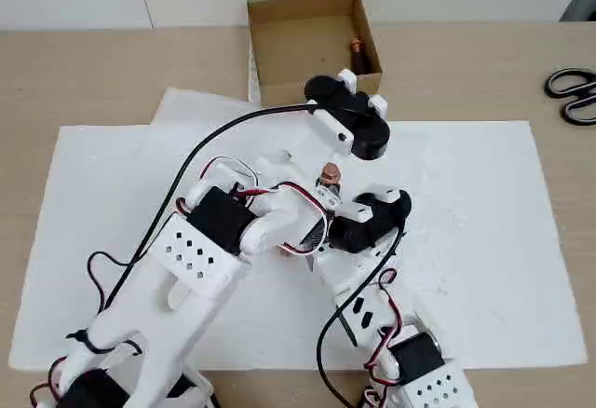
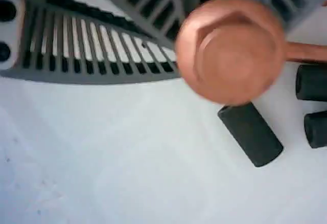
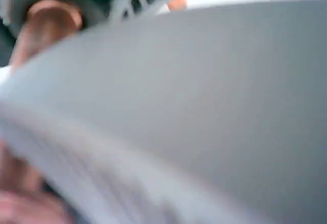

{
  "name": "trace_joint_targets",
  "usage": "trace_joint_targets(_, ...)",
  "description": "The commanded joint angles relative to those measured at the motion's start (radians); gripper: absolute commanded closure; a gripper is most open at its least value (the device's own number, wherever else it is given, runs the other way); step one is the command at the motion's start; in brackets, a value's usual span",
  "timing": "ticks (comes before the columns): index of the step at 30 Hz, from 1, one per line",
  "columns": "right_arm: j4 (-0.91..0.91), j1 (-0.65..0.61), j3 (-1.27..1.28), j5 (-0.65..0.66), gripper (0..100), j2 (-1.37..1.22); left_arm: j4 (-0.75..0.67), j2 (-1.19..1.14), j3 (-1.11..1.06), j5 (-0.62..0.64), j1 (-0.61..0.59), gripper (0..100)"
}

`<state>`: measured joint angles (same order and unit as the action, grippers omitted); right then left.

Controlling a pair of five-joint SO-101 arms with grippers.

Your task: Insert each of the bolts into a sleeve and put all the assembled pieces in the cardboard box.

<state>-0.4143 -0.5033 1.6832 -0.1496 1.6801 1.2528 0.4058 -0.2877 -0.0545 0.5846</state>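
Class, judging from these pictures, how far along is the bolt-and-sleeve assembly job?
Done: one copper bolt in a dark sleeve lies inside the brown cardboard box. In hand: a second copper hex-head bolt is raised above the middle of the white paper sheet. Left: three loose black cylindrical sleeves and another copper bolt lie on the paper, unassembled.

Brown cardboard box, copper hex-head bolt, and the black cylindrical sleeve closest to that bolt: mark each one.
brown cardboard box point(image 1: 298, 54), high view, bare inside floor.
copper hex-head bolt point(image 2: 230, 47), left wrist view, face of the head.
black cylindrical sleeve point(image 2: 250, 134), left wrist view, curved side.
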Motion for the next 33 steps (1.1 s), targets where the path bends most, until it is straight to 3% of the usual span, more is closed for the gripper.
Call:
trace_joint_targets(1, 0.001, 0.004, 0.008, -0.002, 99.5, 0.01, 0.002, 0.026, -0.001, 0.006, -0.041, 93)
trace_joint_targets(33, -0.016, 0.005, 0.008, -0.002, 99.5, 0.015, -0.003, 0.112, 0.002, 0.031, -0.144, 91)
